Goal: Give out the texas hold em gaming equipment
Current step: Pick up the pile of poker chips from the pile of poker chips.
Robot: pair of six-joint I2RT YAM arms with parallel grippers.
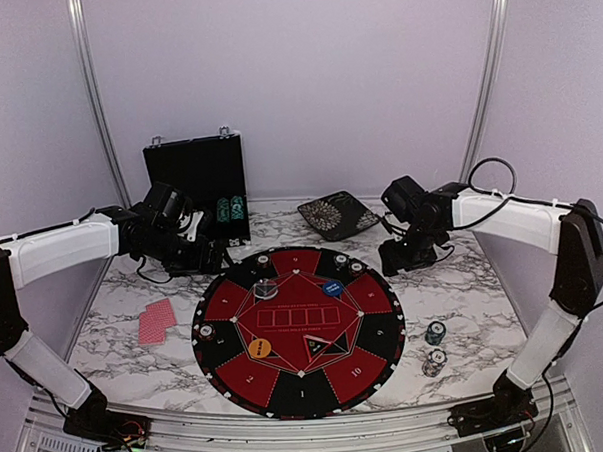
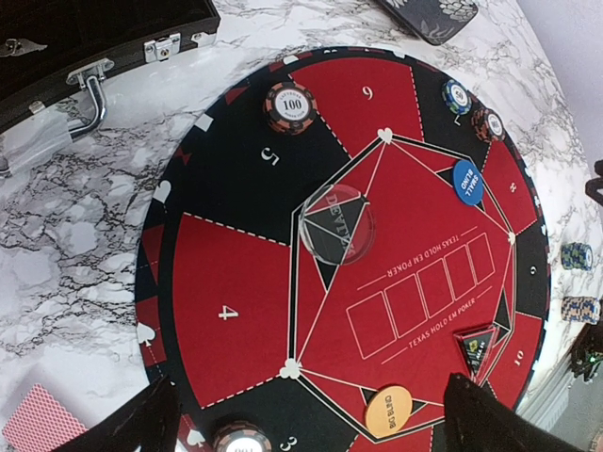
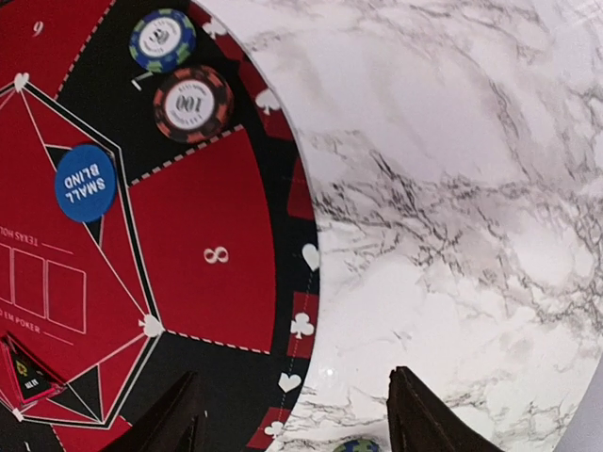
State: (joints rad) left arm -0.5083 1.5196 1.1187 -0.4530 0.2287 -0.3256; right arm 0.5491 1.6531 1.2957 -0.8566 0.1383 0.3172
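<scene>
Red-backed playing cards point(image 1: 157, 320) lie left of the round mat point(image 1: 225, 301). On the mat rest single poker chips point(image 1: 264, 259) point(image 1: 341, 260) point(image 1: 206, 331), a clear disc point(image 1: 266, 288), a blue disc point(image 1: 332, 288) and an orange disc point(image 1: 259, 347). Two chip stacks point(image 1: 435, 332) point(image 1: 434, 361) stand right of the mat. My left gripper point(image 1: 201, 254) hovers open by the mat's far left edge; between its fingers point(image 2: 311, 395) show a poker chip and the orange disc point(image 2: 388, 411) near one finger. My right gripper point(image 1: 403, 257) point(image 3: 294, 400) is open over the mat's far right rim, holding nothing.
The black hinged case point(image 1: 196, 176) stands open at the back left with green chips point(image 1: 231, 209) inside it. A dark patterned tray point(image 1: 338, 215) lies at the back middle. A small triangular marker point(image 1: 332, 347) sits on the mat. Walls close in on both sides.
</scene>
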